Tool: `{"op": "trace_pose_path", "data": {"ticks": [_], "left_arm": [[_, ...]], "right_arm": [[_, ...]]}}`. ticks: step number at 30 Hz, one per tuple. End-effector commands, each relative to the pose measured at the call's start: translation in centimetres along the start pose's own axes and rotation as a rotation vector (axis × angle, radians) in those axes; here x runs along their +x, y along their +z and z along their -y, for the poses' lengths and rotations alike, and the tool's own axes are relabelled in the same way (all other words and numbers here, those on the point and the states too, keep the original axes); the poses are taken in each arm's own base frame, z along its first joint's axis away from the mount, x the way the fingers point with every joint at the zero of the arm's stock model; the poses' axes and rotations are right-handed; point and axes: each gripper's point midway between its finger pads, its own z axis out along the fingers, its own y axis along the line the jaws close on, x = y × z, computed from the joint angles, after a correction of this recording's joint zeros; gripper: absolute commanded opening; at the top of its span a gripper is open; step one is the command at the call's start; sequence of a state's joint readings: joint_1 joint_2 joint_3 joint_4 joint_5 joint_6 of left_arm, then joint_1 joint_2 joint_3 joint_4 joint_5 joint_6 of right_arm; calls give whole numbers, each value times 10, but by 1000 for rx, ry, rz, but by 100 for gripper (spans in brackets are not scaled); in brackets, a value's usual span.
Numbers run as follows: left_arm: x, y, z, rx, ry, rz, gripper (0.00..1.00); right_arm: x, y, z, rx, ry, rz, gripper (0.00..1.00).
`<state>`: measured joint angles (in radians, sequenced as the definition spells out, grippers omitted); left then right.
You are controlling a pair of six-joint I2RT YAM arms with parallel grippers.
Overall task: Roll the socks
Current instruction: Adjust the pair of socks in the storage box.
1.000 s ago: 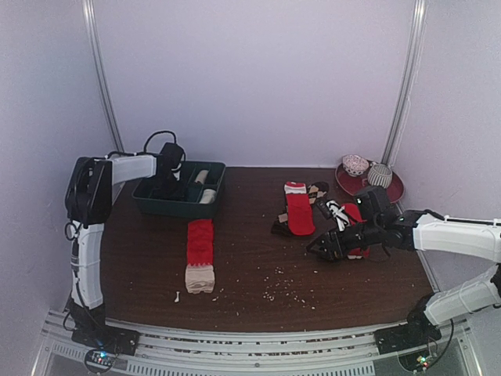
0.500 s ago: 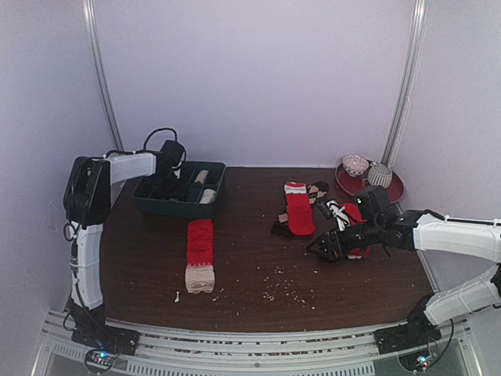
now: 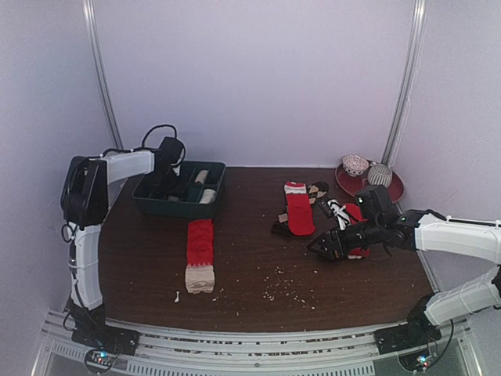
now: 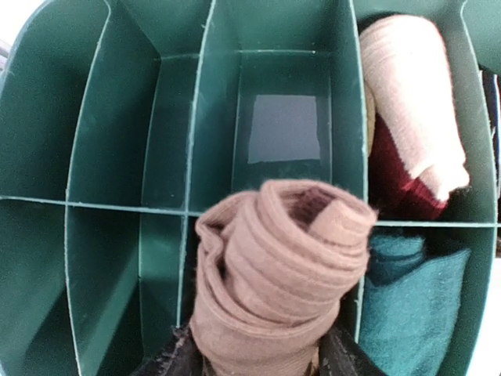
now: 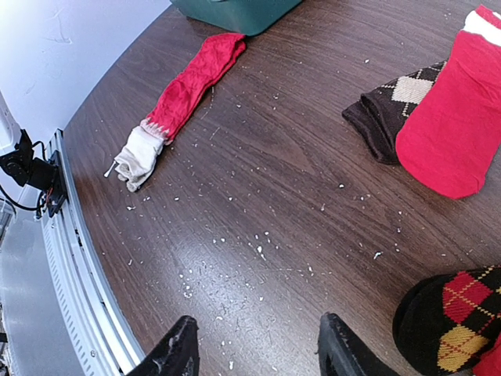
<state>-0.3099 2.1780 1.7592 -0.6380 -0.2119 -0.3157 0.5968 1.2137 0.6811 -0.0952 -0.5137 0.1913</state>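
Observation:
A rolled tan sock sits between my left gripper's dark fingers, which lie against both its sides above the green tray. In the top view that gripper hangs over the tray's left part. A red sock with a cream end lies flat in front of the tray. Another red sock overlaps a brown diamond-patterned one. My right gripper hovers open over bare wood, with a black and red argyle sock beside its right finger.
The tray holds a cream and maroon roll and a teal roll in its right compartments. A red plate with two patterned balls stands at the back right. White crumbs speckle the wood.
The left wrist has shifted slightly up and back over the tray. The right arm and the socks on the table have not moved.

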Motion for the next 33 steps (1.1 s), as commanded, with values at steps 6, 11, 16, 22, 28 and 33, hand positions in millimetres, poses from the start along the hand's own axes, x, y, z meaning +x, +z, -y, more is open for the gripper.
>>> {"op": "trace_pose_path", "data": {"ticks": [6, 11, 16, 22, 28, 33], "left_arm": [[-13, -17, -11, -39, 11, 49, 24], [-2, -6, -12, -57, 19, 18, 2], [17, 16, -13, -84, 42, -53, 2], [17, 18, -9, -62, 35, -45, 11], [-34, -48, -6, 5, -3, 169, 41], [-54, -83, -2, 59, -14, 244, 45]], "right_arm": [[-11, -6, -6, -23, 5, 33, 52], [-8, -7, -6, -26, 9, 35, 51], [-5, -8, -7, -28, 13, 38, 51], [-1, -9, -6, -28, 19, 44, 51], [-3, -10, -6, -23, 11, 46, 51], [-8, -11, -7, -27, 8, 50, 51]]}}
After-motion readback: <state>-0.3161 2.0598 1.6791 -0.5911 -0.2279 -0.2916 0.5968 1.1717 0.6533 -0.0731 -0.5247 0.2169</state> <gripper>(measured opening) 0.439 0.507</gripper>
